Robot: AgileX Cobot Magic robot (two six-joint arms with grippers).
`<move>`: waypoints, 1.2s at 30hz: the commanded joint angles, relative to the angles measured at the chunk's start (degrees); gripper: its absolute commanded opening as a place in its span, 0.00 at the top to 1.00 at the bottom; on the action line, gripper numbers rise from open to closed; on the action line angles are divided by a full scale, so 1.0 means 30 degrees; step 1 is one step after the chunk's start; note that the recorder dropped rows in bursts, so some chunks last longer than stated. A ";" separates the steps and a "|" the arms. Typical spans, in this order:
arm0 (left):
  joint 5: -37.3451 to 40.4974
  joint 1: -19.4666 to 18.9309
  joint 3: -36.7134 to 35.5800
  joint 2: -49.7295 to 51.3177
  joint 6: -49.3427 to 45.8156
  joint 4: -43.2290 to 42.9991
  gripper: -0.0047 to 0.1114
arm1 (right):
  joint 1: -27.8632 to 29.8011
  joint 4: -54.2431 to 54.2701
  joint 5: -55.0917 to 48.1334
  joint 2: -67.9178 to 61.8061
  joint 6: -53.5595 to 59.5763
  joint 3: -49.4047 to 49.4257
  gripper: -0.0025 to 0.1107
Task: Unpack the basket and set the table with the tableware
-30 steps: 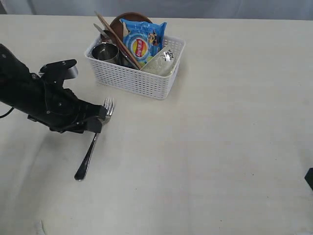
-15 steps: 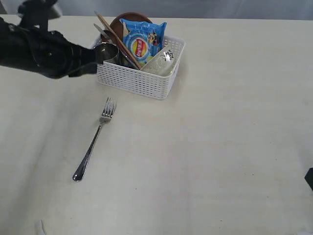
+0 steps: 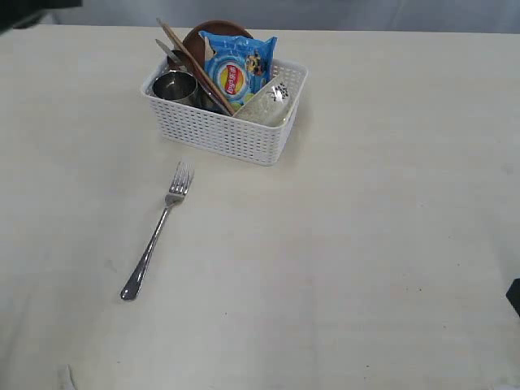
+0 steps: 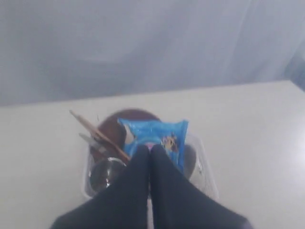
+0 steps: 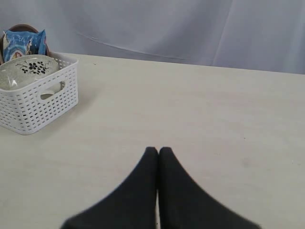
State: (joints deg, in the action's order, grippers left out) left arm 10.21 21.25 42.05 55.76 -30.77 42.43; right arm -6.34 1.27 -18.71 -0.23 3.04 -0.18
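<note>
The left arm (image 3: 20, 10) has pulled away from the white perforated plastic basket (image 3: 231, 134); only a dark sliver shows in the upper-left corner of the exterior view. The basket sits upper centre on the pale cream bench (image 3: 366, 244), holding a steel cup (image 3: 175, 85), a blue chip bag (image 3: 236, 69) and an off-white bowl (image 3: 264, 106). A steel fork (image 3: 158, 231) lies below it, left of centre. The left tool (image 4: 150, 150) is pinched together and empty, facing the basket. The right tool (image 5: 158, 151) is likewise pinched together over the bench.
</note>
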 commanded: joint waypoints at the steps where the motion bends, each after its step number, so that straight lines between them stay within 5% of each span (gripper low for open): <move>1: -0.2248 0.0016 -0.2176 -0.4182 0.0108 -0.0174 0.96 | -0.0044 -0.0111 0.0126 0.0076 0.0045 0.0062 0.98; 14: -0.2712 0.0016 -0.5970 -1.4542 0.0108 -0.0174 0.96 | -0.0044 -0.0111 0.0126 0.0076 0.0045 0.0062 0.98; 29: -0.2804 0.0016 -0.6150 -1.7283 -0.0064 -0.0215 0.96 | -0.0044 -0.0111 0.0126 0.0076 0.0045 0.0062 0.98; 32: -0.2804 0.0016 -0.6807 -1.7468 0.0122 -0.2619 0.96 | -0.0044 -0.0111 0.0126 0.0076 0.0045 0.0062 0.98; 36: -0.2754 -0.0965 -0.8201 -1.7943 0.4923 -0.8057 0.96 | -0.0044 -0.0111 0.0126 0.0076 0.0045 0.0062 0.98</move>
State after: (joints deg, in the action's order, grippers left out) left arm 1.91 20.43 20.02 3.01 -25.05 28.59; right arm -6.34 1.27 -18.71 -0.23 3.04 -0.18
